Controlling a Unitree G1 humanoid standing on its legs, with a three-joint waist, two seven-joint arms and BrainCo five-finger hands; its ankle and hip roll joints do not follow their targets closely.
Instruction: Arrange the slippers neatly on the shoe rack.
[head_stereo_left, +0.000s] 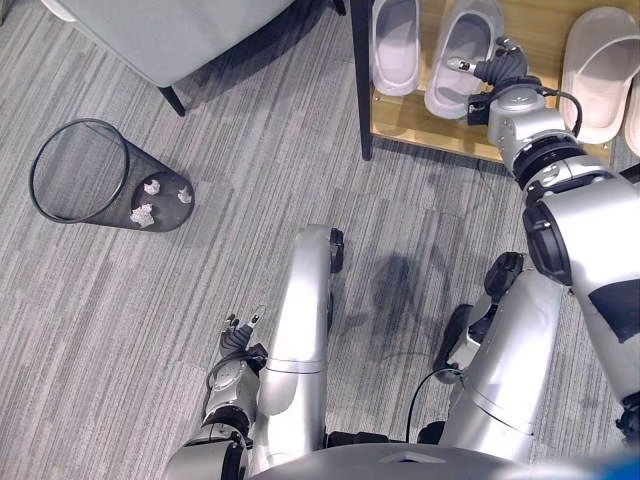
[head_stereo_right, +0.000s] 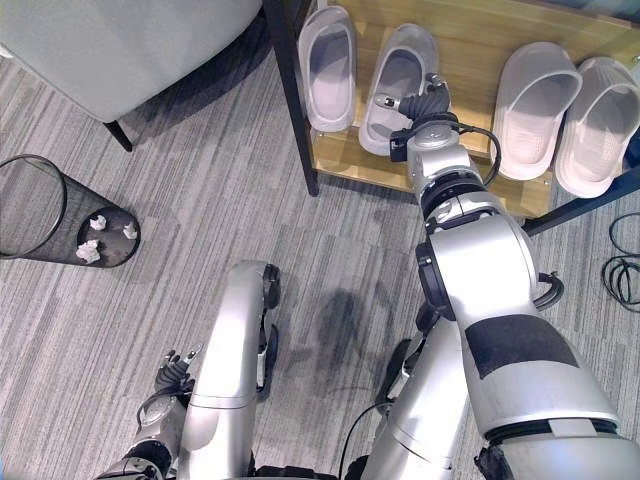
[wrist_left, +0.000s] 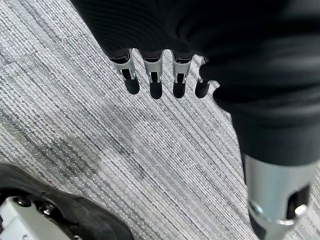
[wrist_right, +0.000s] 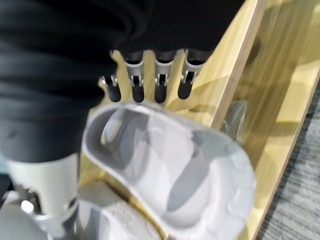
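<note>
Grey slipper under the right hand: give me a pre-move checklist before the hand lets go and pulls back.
1. Second grey slipper rests on the shoe rack shelf: ok.
2. Right hand over that slipper's right edge; actual grip: cannot tell, its fingers look fairly straight above the rim.
3. It lines up with the first grey slipper, side by side, toes inward: ok, slightly angled.
4. Light pair already on the shelf to the right, clear of the hand: ok.
5. Left hand hangs low over the carpet, fingers straight, holding nothing: ok.
</note>
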